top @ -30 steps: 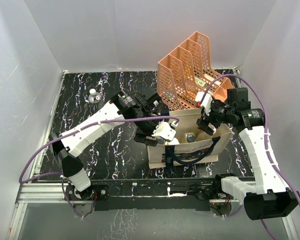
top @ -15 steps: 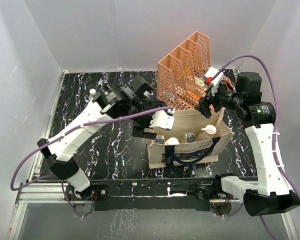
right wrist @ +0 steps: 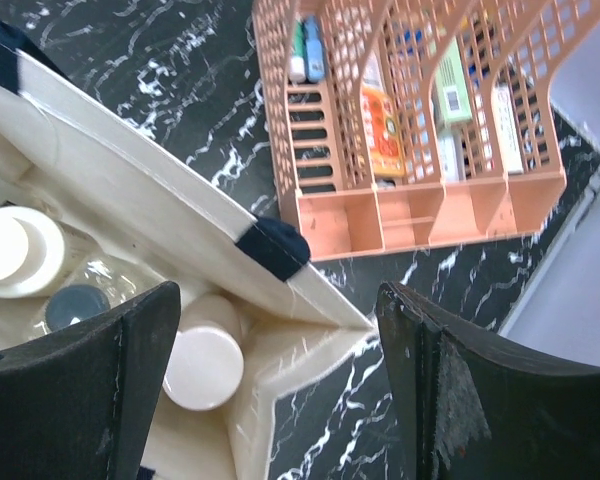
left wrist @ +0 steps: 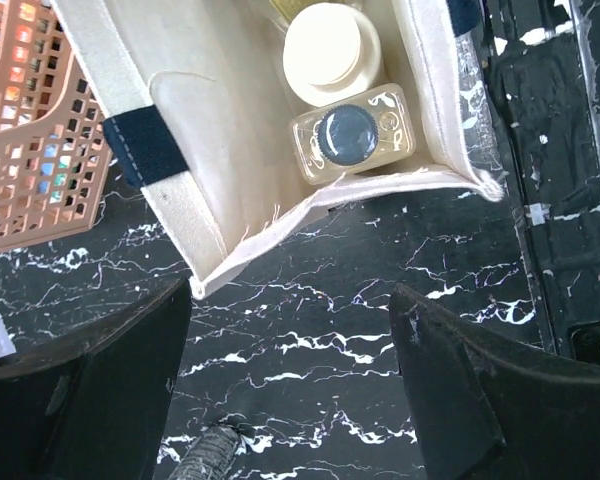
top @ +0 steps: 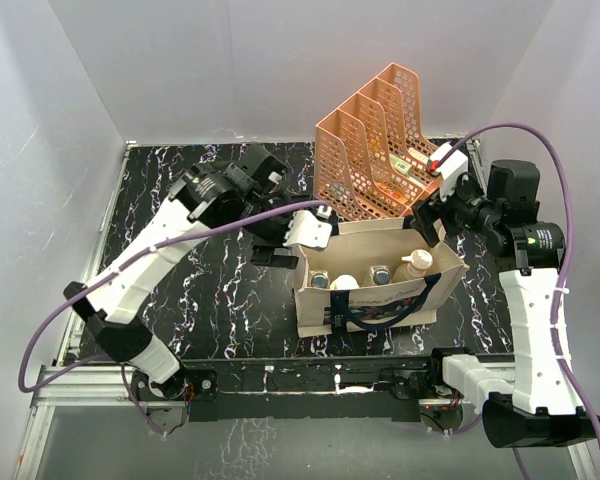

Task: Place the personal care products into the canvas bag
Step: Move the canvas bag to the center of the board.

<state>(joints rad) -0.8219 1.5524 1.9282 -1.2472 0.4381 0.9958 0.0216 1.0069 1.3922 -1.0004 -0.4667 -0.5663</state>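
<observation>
Now | left gripper (top: 290, 243) agape, empty | right gripper (top: 436, 190) likewise | canvas bag (top: 315, 310) between them

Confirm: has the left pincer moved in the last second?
Yes. The left pincer rose a little, staying by the bag's left edge.

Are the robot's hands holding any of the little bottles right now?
No, nothing is held. Both pairs of jaws stand open and empty near the canvas bag, and bottles sit inside it.

I see bare tabletop (top: 215, 295) left of the canvas bag (top: 315, 305); the mesh organizer (top: 365, 150) blocks just behind it.
</observation>
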